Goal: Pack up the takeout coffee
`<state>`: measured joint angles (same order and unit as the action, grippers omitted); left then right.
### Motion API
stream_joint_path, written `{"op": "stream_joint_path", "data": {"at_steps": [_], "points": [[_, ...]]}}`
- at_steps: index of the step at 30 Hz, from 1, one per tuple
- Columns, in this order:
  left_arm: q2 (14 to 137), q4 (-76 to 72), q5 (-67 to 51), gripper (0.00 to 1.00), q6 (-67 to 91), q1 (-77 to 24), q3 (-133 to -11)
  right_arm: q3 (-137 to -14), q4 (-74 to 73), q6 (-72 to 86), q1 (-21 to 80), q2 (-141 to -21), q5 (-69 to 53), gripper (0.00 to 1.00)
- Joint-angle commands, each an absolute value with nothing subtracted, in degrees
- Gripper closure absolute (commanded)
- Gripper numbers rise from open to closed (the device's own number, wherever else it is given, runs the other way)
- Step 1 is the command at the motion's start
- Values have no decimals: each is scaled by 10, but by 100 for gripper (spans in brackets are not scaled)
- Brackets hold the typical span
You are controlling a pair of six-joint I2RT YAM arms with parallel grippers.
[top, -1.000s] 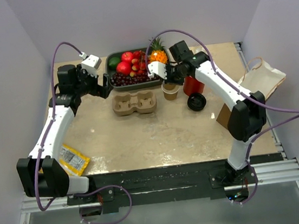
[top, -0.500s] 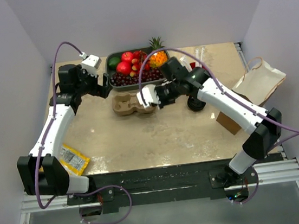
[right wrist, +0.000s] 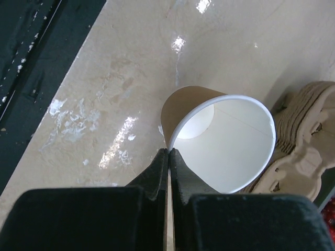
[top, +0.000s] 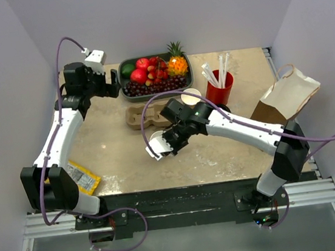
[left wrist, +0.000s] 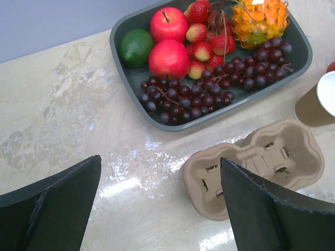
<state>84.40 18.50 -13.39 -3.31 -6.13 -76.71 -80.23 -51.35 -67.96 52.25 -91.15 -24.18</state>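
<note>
My right gripper [right wrist: 169, 151] is shut on the rim of a kraft-brown paper cup [right wrist: 225, 141]. The cup is tilted, lidless and cream-white inside, and I hold it just above the table in front of the tan two-hole carrier [right wrist: 309, 130]. From above, this gripper [top: 162, 143] and cup [top: 156, 146] are at front centre. A second open paper cup [top: 191, 95] stands right of the carrier [top: 151, 115]; it shows in the left wrist view [left wrist: 316, 102]. My left gripper [top: 113, 83] is open and empty, left of the carrier [left wrist: 256, 164]. I cannot make out the black lid.
A grey tray [top: 190, 74] of fruit sits at the back; the left wrist view shows its rim [left wrist: 303, 49]. A red cup of white straws [top: 218, 88] stands right of it. A brown paper bag [top: 286, 98] lies at the right edge. A yellow packet [top: 81, 178] lies front left.
My right arm has swung from beside the red cup to front centre, past the carrier, carrying a paper cup. My left gripper has drawn back a little toward the tray's left end.
</note>
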Motion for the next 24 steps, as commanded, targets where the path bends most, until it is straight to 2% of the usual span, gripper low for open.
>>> {"op": "stream_joint_path", "data": {"at_steps": [1,15,16,18,22,24], "points": [[838,159,-121,1,-8,-55,-799,-792,-453,-671,533,-934,-258,100],[812,163,-124,1,-19,-34,-777,-907,-477,-700,560,-1057,-243,100],[811,164,-127,1,-20,-33,-775,-907,-478,-703,560,-1057,-240,91],[811,169,-129,1,-19,-33,-777,-906,-478,-703,560,-1054,-238,82],[809,177,-140,1,-19,-33,-782,-911,-490,-700,556,-1020,-231,57],[809,180,-143,1,-19,-33,-782,-918,-498,-700,539,-1001,-228,53]]}}
